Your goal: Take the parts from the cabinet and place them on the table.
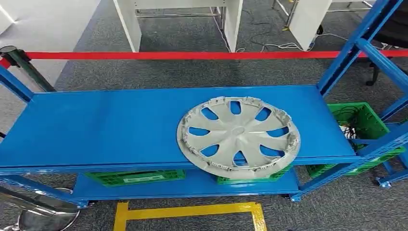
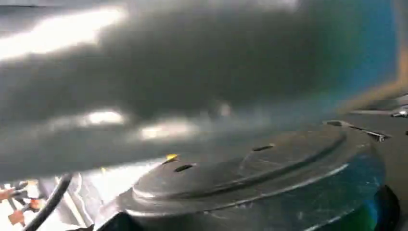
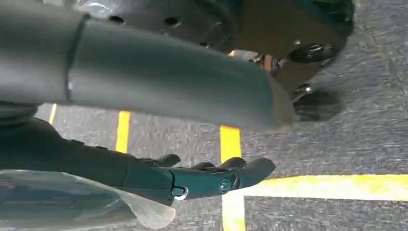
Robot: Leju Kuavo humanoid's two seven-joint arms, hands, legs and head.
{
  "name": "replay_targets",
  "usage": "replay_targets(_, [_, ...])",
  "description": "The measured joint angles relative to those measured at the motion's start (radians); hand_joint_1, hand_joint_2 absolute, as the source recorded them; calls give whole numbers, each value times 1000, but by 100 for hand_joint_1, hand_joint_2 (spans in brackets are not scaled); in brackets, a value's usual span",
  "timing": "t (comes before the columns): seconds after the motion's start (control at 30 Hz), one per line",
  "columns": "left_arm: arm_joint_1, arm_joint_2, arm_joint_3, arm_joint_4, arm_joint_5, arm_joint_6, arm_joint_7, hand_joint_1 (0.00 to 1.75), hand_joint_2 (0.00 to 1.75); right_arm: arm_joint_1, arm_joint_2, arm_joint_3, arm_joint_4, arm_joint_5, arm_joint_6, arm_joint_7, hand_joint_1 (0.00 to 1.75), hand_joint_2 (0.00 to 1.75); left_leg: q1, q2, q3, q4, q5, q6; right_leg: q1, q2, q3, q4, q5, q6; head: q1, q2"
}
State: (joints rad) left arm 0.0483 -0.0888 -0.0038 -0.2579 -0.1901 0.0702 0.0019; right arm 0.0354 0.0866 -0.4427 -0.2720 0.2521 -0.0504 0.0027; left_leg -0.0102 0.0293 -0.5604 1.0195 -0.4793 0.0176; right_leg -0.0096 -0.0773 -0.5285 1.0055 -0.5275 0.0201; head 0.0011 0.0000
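Landmark: the blue shelf (image 1: pixel 120 127), the upper deck of a blue steel rack. Left of the shelf a dark stanchion post (image 1: pixel 29 70) carries a red barrier tape (image 1: pixel 192 55) that runs behind the whole rack. Below the shelf's left half a green crate (image 1: pixel 134 177) sits on the lower deck, and beneath the rack yellow floor tape (image 1: pixel 190 211) marks a box on the grey carpet.

On the right half of the shelf lies the silver wheel cover (image 1: pixel 239 137), flat, inner face and clips upward, its near rim overhanging the shelf's front edge. Right of the shelf, past the rack upright, a second green crate (image 1: pixel 358 120) holds dark cables.

Stage of the task: the part rests on a blue rack deck; whether this deck serves as the cabinet or as the table cannot be settled, so the scene fits both a part awaiting pickup and a part just set down.

Hand pose: in the right wrist view the right hand (image 3: pixel 202 180) hangs over carpet and yellow lines, fingers extended and slightly curled, holding nothing. The left wrist view is blurred; the left hand's state cannot be told.
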Motion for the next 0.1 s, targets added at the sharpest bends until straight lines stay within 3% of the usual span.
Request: replay_targets(0.1, [-4,-5,5,0,-22,8,0,0,0,-3,1,-22,1,31,-1,1,0,0,0,0,0,0,0,0,0,0,1,0,0,0,0,0])
